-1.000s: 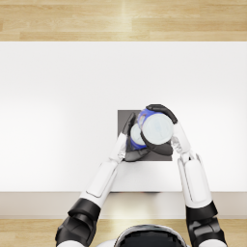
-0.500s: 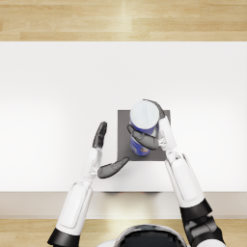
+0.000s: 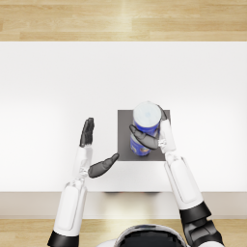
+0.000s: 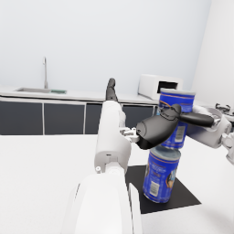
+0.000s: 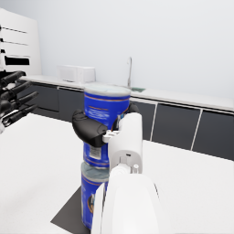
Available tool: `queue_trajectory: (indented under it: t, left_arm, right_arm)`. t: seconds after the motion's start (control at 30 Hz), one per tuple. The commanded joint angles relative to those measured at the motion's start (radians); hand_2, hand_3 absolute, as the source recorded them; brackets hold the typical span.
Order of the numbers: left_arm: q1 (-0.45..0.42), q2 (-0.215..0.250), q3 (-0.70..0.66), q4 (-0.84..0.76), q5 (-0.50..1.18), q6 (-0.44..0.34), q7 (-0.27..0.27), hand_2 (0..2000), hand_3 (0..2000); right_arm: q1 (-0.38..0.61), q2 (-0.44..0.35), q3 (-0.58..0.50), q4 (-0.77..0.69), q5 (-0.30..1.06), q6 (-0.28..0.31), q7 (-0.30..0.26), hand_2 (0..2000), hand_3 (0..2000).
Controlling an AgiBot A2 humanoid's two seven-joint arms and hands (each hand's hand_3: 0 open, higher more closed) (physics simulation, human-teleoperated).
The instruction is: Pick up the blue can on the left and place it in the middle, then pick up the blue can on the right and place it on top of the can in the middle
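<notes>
Stacking step: right hand [image 3: 153, 137] grips the upper blue can [image 3: 146, 117], which sits on the lower can [image 4: 161, 173] on the dark mat [image 3: 126, 120], frame centre. Left hand [image 3: 91, 154] open, empty, lower left. Next: check alignment, release, retract straight without nudging.

**Two cans, one mat, one table**

Two blue cans stand stacked at the middle of the scene: an upper can [image 3: 146, 116] and a lower can [image 4: 161, 179] beneath it. One dark square mat [image 3: 125, 144] lies under the stack. One white table [image 3: 48, 96] carries all of it. Two hands are in view: the right hand [image 3: 152, 137], wrapped around the upper can, and the left hand [image 3: 94, 152], apart to the left. In the background, one microwave [image 4: 160, 87] and one tap [image 4: 45, 71] sit along the far wall.
</notes>
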Motion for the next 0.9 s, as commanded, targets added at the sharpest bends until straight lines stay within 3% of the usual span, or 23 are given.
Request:
queue_trajectory:
  t: [0.03, 0.1, 0.2, 0.33, 0.37, 0.4, 0.5, 0.8, 0.83, 0.87, 0.9]
  left_arm:
    - [0.017, 0.008, -0.020, -0.008, 0.000, 0.000, 0.000, 0, 0]
    - [0.016, 0.012, -0.023, -0.008, 0.000, 0.000, 0.000, 0, 0]
    - [0.018, 0.019, -0.024, -0.010, 0.000, 0.000, 0.000, 0, 0]
    - [0.030, 0.031, -0.032, -0.006, 0.000, 0.000, 0.000, 0, 0]
    - [0.034, 0.034, -0.035, -0.009, 0.000, 0.000, 0.000, 0, 0]
    - [0.033, 0.036, -0.036, -0.009, 0.000, 0.000, 0.000, 0, 0]
    - [0.049, 0.047, -0.041, -0.015, 0.000, 0.000, 0.000, 0, 0]
    - [0.217, 0.106, -0.085, -0.011, 0.000, 0.000, 0.000, 0, 0]
    - [0.236, 0.110, -0.096, -0.011, 0.000, 0.000, 0.000, 0, 0]
    - [0.255, 0.113, -0.109, -0.010, 0.000, 0.000, 0.000, 0, 0]
    - [0.274, 0.113, -0.130, -0.008, 0.000, 0.000, 0.000, 0, 0]
  right_arm:
    - [0.003, -0.003, -0.002, 0.002, 0.000, -0.050, -0.002, 0, 540]
    - [-0.005, -0.003, -0.009, 0.009, 0.000, -0.119, -0.007, 0, 0]
    - [-0.008, -0.006, -0.018, 0.028, 0.000, -0.162, -0.008, 0, 0]
    - [0.008, -0.008, -0.018, 0.072, 0.000, -0.177, -0.010, 0, 0]
    - [0.191, 0.282, 0.345, 0.084, 0.000, -0.179, -0.009, 0, 0]
    - [0.045, 0.057, 0.052, 0.093, 0.000, -0.182, -0.010, 0, 0]
    - [0.056, 0.053, 0.043, 0.136, 0.001, -0.184, -0.008, 0, 0]
    - [0.111, -0.011, -0.099, 0.287, 0.001, -0.188, -0.011, 0, 0]
    - [0.429, 0.498, 0.441, 0.307, 0.001, -0.186, -0.010, 0, 0]
    - [0.155, 0.109, -0.040, 0.328, -0.001, -0.188, -0.010, 0, 0]
    - [0.159, 0.137, -0.048, 0.349, 0.001, -0.189, -0.010, 0, 0]
